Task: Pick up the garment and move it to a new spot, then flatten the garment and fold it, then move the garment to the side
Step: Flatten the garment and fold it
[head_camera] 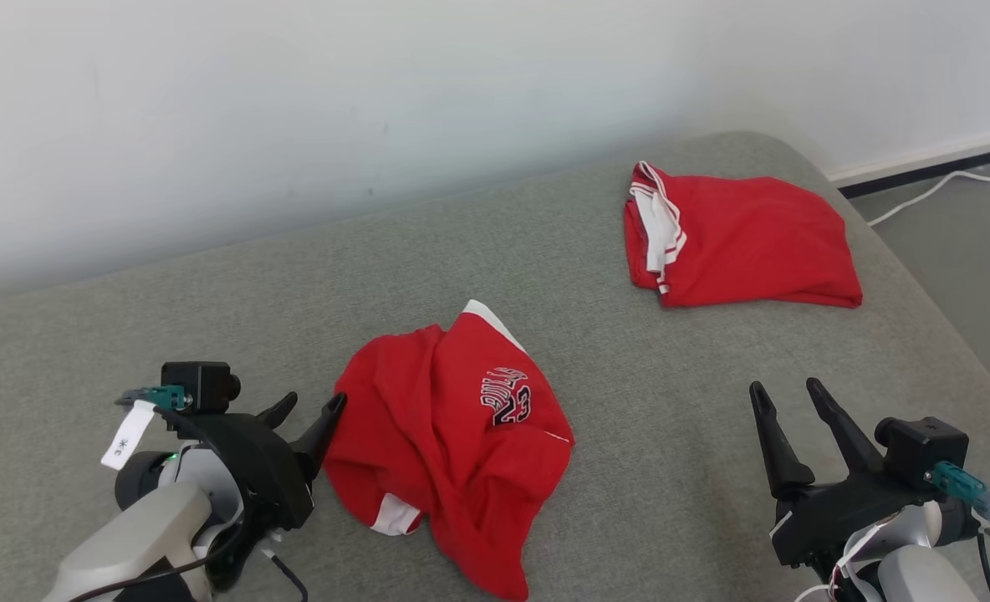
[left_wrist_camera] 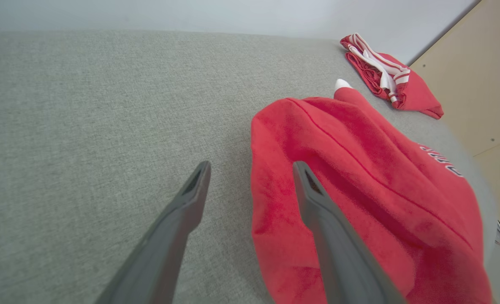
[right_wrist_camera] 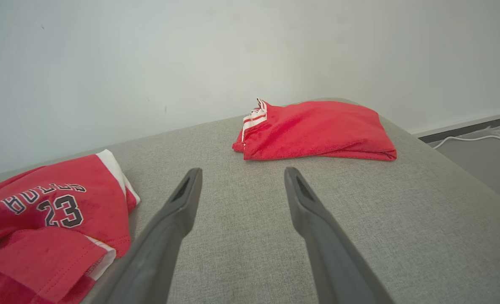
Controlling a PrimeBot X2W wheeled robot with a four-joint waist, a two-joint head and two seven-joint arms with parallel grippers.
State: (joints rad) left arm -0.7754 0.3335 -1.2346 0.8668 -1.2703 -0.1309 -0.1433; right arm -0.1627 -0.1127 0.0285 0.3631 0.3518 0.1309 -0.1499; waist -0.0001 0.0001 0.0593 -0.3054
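A crumpled red garment (head_camera: pixel 449 439) with white trim and a "BULLS 23" print lies on the grey cushion (head_camera: pixel 629 393) near its front middle. My left gripper (head_camera: pixel 313 405) hovers open at the garment's left edge with nothing between its fingers. In the left wrist view one finger (left_wrist_camera: pixel 317 202) overlaps the garment (left_wrist_camera: pixel 360 190) while the other sits over bare cushion. My right gripper (head_camera: pixel 783 393) stands open at the lower right, well clear of the cloth. The right wrist view has the garment (right_wrist_camera: pixel 51 215) at its lower left and the open right gripper (right_wrist_camera: pixel 241 177) over bare cushion.
A second red garment (head_camera: pixel 737 238), folded, with white stripes, rests at the cushion's far right. A white wall runs behind the cushion. The cushion's right edge drops to a grey floor with a white cable (head_camera: pixel 930 191).
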